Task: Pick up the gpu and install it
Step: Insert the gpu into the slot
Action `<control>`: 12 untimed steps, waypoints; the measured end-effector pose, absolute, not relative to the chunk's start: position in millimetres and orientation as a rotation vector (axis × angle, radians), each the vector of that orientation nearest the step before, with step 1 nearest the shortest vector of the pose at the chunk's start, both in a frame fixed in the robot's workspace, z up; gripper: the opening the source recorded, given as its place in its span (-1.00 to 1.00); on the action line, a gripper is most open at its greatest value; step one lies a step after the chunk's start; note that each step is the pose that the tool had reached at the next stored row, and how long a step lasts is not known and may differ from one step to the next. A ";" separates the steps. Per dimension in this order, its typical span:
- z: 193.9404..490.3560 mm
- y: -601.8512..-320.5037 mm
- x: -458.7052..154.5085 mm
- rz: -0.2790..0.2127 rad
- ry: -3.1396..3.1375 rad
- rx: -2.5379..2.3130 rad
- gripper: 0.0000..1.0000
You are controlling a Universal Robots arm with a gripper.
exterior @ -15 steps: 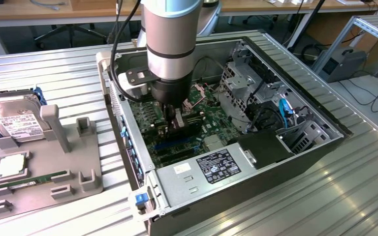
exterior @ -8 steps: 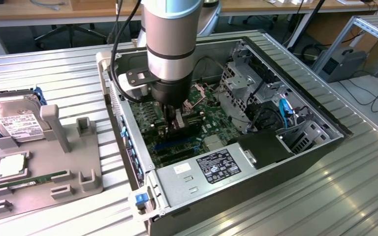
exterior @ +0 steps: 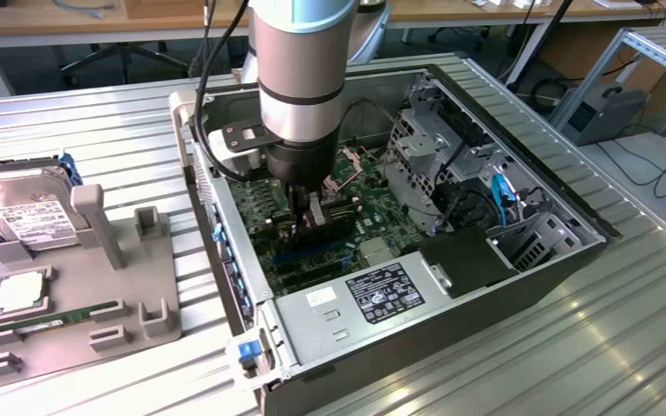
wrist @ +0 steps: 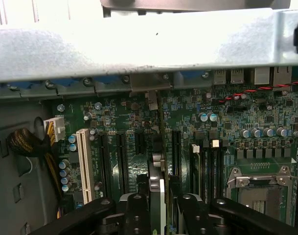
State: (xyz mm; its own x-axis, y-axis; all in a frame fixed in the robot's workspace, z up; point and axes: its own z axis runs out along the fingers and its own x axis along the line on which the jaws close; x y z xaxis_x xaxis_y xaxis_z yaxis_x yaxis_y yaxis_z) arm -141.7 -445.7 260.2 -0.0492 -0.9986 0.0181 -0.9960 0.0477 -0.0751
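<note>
Inside PC case (exterior: 541,260) — tool (wrist: 160,196) clamped on gpu (wrist: 162,147), over mobo (wrist: 227,122).

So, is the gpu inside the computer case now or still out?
Inside. The gpu stands on edge above the motherboard, held in the jaws; fully seated, cannot tell.

You are looking at a robotics lab or electronics workshop: an opened computer case (exterior: 426,217) sits on a ribbed metal worktop (exterior: 101,147) beside a grey parts fixture (exterior: 79,295), with wooden desks (exterior: 101,22), cables (exterior: 657,173) on the floor and an aluminium frame (exterior: 657,52) behind.
</note>
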 end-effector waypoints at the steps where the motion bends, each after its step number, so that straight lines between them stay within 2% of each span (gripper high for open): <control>1: 260.2 -445.7 -141.7 -0.104 2.245 -2.139 -0.47; 12: 257.3 -445.7 -141.6 -0.121 2.252 -2.147 -0.47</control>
State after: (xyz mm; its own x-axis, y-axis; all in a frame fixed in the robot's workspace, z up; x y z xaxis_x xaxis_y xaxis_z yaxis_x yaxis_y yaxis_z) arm -141.6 -445.7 257.3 -0.0490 -0.9982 0.0336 -0.9961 0.0464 -0.0757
